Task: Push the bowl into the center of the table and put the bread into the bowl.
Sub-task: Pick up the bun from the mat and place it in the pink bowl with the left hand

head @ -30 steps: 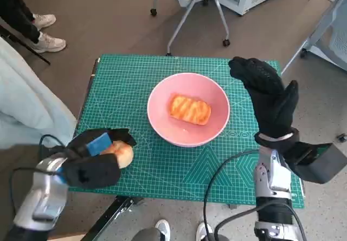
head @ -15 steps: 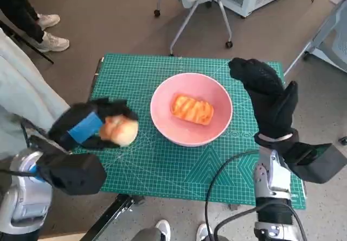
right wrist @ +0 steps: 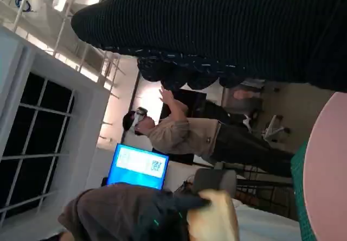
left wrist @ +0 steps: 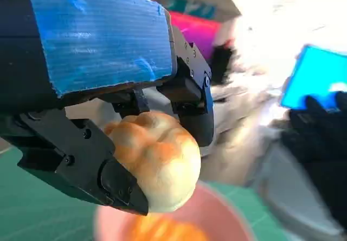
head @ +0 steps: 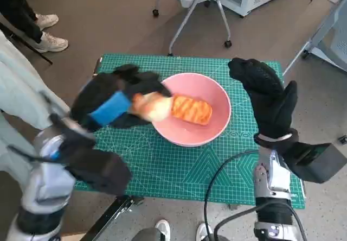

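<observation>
While my left hand [head: 116, 102] hangs above the counter [head: 162, 165], its fingers [left wrist: 122, 184] are clamped on a round bread roll [head: 150, 106] at the pink bowl's [head: 211, 127] nine o'clock rim. Inside the bowl lies a toasted, striped bread slice [head: 191, 110]. My right hand [head: 268, 100] stands upright at the bowl's three o'clock, fingers apart, holding nothing.

No text, label or number can be read anywhere.
</observation>
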`<state>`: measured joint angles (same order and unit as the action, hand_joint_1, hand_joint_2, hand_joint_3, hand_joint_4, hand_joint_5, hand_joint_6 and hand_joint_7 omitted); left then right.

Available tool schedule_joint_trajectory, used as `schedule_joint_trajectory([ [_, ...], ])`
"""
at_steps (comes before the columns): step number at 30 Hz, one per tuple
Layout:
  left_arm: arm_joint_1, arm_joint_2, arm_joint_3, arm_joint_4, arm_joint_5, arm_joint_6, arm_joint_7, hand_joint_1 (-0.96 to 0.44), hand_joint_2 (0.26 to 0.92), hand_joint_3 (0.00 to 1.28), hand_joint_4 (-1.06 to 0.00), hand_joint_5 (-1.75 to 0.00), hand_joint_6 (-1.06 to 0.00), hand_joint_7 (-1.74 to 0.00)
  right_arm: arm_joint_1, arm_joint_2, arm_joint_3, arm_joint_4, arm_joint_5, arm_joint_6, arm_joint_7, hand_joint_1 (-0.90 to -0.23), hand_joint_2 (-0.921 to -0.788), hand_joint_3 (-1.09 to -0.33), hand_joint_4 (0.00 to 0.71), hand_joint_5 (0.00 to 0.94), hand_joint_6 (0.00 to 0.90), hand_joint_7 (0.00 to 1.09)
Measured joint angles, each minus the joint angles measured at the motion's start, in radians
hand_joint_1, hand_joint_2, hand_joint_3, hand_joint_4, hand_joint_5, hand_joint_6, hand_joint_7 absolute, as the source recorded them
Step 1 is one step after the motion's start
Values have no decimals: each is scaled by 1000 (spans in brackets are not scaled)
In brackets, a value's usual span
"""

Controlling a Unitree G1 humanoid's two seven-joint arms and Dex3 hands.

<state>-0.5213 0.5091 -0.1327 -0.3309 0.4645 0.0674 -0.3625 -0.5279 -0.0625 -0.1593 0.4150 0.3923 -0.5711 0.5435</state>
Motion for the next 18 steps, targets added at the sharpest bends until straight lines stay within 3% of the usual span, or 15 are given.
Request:
schedule_joint_trajectory([
  [6,-157,-82,-115,210,62,-78,42,3,882,26,-844,-1018,-735,-1032,4,-13,-12,-3,5,6,1,-674,-921,-743,232,0,85,550],
  [13,-256,-149,-187,430,85,-124,54,3,905,21,-808,-1094,-684,-1049,6,-7,-12,-5,5,7,2,-682,-921,-737,233,1,86,550],
  [17,-284,-178,-219,533,89,-128,53,1,918,94,-715,-1189,-557,-1175,7,-7,-13,-8,5,7,2,-682,-921,-733,232,0,85,550],
  [18,-287,-183,-224,548,90,-128,52,-14,905,92,-674,-1066,-526,-1067,8,-7,-13,-8,5,7,2,-682,-921,-733,232,0,85,550],
])
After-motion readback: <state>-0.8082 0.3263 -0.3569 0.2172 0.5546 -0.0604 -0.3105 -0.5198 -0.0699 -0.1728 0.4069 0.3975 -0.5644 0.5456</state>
